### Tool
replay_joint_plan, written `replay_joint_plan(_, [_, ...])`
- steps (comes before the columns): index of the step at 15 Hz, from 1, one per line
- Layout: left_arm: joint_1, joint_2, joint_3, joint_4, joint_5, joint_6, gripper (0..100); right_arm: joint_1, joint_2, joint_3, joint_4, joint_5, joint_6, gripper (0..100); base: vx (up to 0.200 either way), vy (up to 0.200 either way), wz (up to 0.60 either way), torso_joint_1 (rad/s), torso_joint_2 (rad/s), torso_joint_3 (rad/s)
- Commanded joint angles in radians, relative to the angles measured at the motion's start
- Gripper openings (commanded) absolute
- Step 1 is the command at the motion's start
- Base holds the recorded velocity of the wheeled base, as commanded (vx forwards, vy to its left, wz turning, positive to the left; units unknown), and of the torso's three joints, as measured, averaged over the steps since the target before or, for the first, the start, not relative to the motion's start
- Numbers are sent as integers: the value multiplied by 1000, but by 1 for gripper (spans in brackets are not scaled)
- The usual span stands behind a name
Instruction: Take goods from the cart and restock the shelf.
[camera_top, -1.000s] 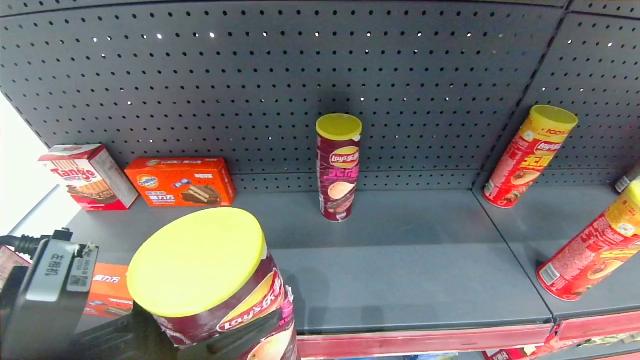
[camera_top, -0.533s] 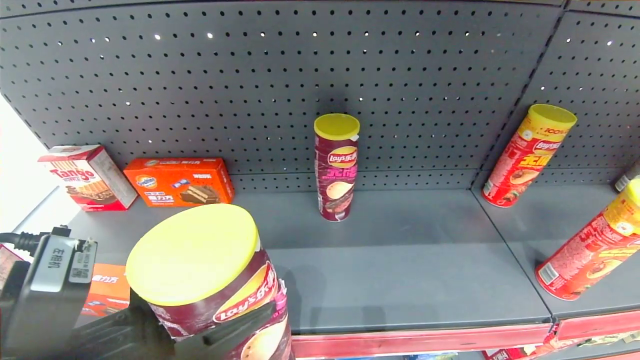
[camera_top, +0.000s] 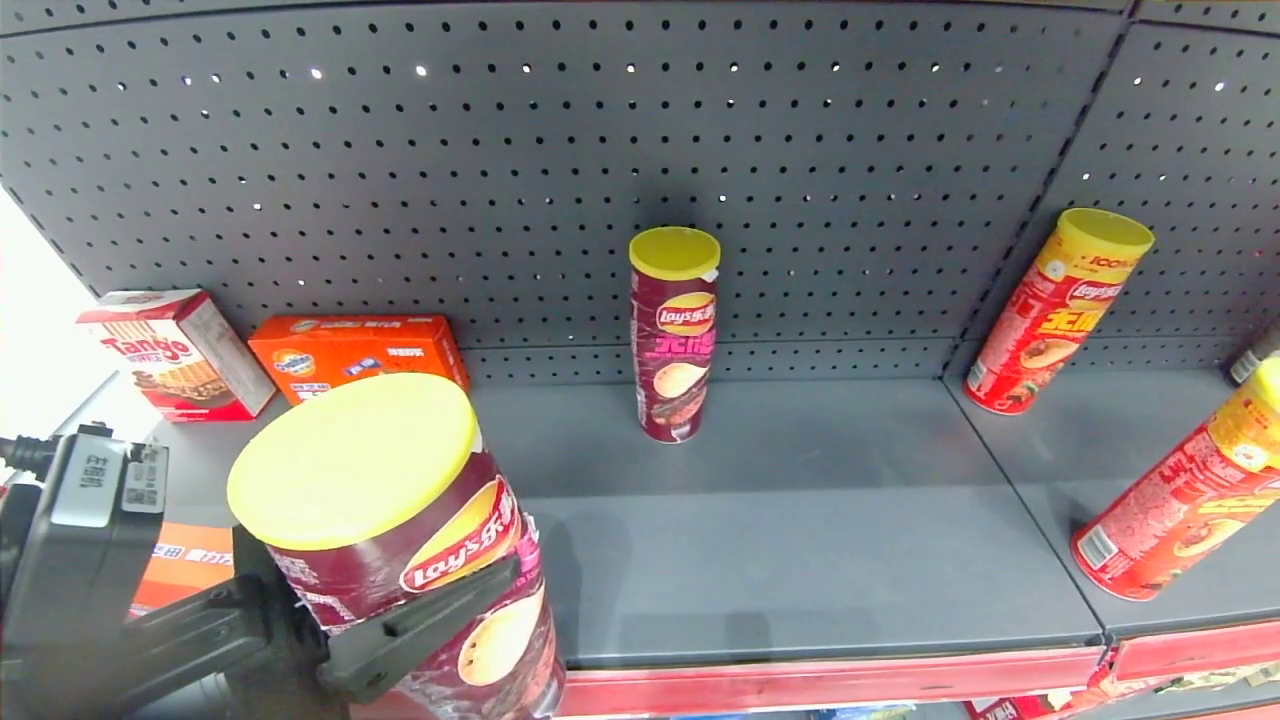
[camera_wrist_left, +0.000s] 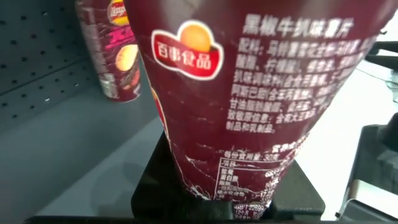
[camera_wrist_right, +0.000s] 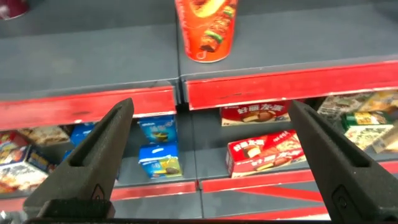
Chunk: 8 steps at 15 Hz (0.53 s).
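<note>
My left gripper (camera_top: 350, 625) is shut on a maroon chip can (camera_top: 400, 545) with a yellow lid, held upright at the front left of the grey shelf (camera_top: 800, 520). Up close, the same can (camera_wrist_left: 249, 93) shows its printed back. A matching maroon can (camera_top: 677, 335) stands at the back of the shelf, also seen as the far can (camera_wrist_left: 115, 50). My right gripper (camera_wrist_right: 217, 155) hangs open and holds nothing, in front of the shelf's red edge (camera_wrist_right: 249, 93), below a red can (camera_wrist_right: 208, 28).
Two wafer boxes (camera_top: 175, 352) (camera_top: 360, 350) sit at the back left, an orange box (camera_top: 185, 570) lies near my left gripper. Red chip cans (camera_top: 1065, 310) (camera_top: 1185, 505) stand on the right shelf section. Lower shelves hold snack boxes (camera_wrist_right: 261, 152).
My left gripper has carried the maroon can a little to the left and further over the shelf. The cans on the shelf stay put.
</note>
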<state>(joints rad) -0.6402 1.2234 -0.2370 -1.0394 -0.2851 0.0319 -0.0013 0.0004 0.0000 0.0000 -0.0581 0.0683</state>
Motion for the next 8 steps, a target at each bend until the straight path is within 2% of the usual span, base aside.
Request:
replay_joint_plan(1, [11, -1, -1, -1, 1, 3, 0, 0, 0, -21, -14, -75, 10, 100, 0, 0, 0, 0, 0, 0])
replay_joint_plan(2, [13, -2, 2, -1, 9, 2, 0, 12, 96, -212, -40, -114, 34, 100, 0, 0, 0, 0, 0, 0])
replay_joint_plan(3, [13, 4, 4, -4, 11, 2, 0, 63, 403, -505, -25, -97, 28, 100, 0, 0, 0, 0, 0, 0])
replay_joint_plan(6, [22, 7, 10, -4, 12, 2, 0, 164, 398, -448, -9, 90, 16, 100, 0, 0, 0, 0, 0, 0])
replay_joint_plan(8, [24, 1, 19, -4, 12, 0, 0, 216, 424, -459, -6, 198, 16, 100, 0, 0, 0, 0, 0, 0])
